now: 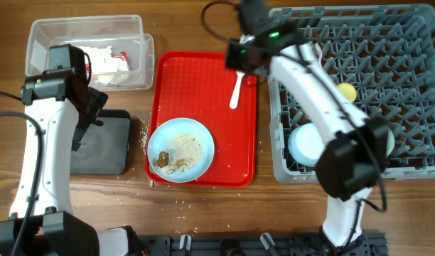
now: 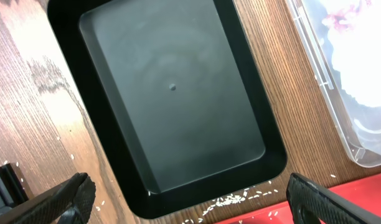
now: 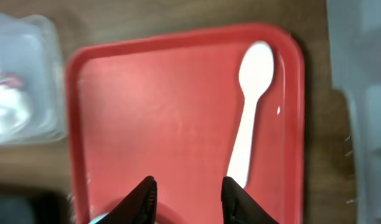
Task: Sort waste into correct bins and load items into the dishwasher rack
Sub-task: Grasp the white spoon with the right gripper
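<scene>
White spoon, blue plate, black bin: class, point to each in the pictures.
White spoon (image 3: 246,121), right wrist view, middle of its handle.
Blue plate (image 1: 205,146), overhead view, bare patch near its right rim.
Black bin (image 2: 172,87), left wrist view, centre of its floor.

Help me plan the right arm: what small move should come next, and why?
Probably slide the right gripper sideways until its open fingers straddle the white spoon. It lies loose on the red tray, its handle end just outside the gap.
</scene>
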Controlling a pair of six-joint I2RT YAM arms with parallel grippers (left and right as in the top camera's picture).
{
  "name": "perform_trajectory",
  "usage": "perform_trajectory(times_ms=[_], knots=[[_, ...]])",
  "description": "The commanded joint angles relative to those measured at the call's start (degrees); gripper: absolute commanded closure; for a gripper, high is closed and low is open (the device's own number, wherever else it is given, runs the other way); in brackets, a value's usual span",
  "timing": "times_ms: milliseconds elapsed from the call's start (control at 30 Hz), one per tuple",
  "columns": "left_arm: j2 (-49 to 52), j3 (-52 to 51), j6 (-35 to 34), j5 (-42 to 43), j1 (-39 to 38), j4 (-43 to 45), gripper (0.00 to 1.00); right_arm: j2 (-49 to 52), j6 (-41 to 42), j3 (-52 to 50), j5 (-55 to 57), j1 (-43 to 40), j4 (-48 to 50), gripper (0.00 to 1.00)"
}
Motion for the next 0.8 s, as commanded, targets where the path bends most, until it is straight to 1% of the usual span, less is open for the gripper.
perform_trajectory(times_ms=[0, 100, 200, 300, 433, 467, 500, 567, 600, 667, 767], knots=[[-0.9, -0.1, 0.1, -0.5, 0.2, 0.0, 0.0, 6.6, 8.1, -1.0, 9.4, 1.0, 0.2, 0.61], [-0.9, -0.1, 0.1, -0.5, 0.2, 0.0, 0.0, 11.6, 10.5, -1.0, 9.2, 0.6, 0.0, 0.61], [-0.9, -0.1, 0.1, -0.5, 0.2, 0.0, 0.0, 14.6, 10.5, -1.0, 8.2, 0.1, 0.2, 0.61], [-0.9, -0.1, 0.1, -0.5, 0.2, 0.0, 0.0, 16.1, 8.9, -1.0, 7.1, -0.5, 1.5, 0.61], [-0.9, -0.1, 0.1, -0.5, 0.2, 0.0, 0.0, 16.7, 8.8, -1.1, 6.7, -0.4, 2.5, 0.62], [-0.9, -0.1, 0.1, -0.5, 0.2, 0.0, 0.0, 16.7, 8.8, -1.1, 6.7, -0.4, 2.5, 0.67], [-0.9, -0.1, 0.1, -0.5, 0.2, 0.0, 0.0, 16.6, 8.7, -1.0, 6.7, -0.4, 2.5, 0.78], [-0.9, -0.1, 0.1, -0.5, 0.2, 0.0, 0.0, 15.9, 7.5, -0.9, 6.5, -0.7, 2.5, 0.92], [-0.9, -0.1, 0.1, -0.5, 0.2, 0.0, 0.0, 15.4, 7.0, -0.7, 6.3, -0.9, 2.4, 0.96], [-0.9, -0.1, 0.1, -0.5, 0.2, 0.0, 0.0, 13.4, 5.9, 0.2, 5.7, -2.0, 1.6, 0.96], [-0.9, -0.1, 0.1, -0.5, 0.2, 0.0, 0.0, 7.7, 1.5, 1.1, 2.9, -4.9, 1.0, 0.96]])
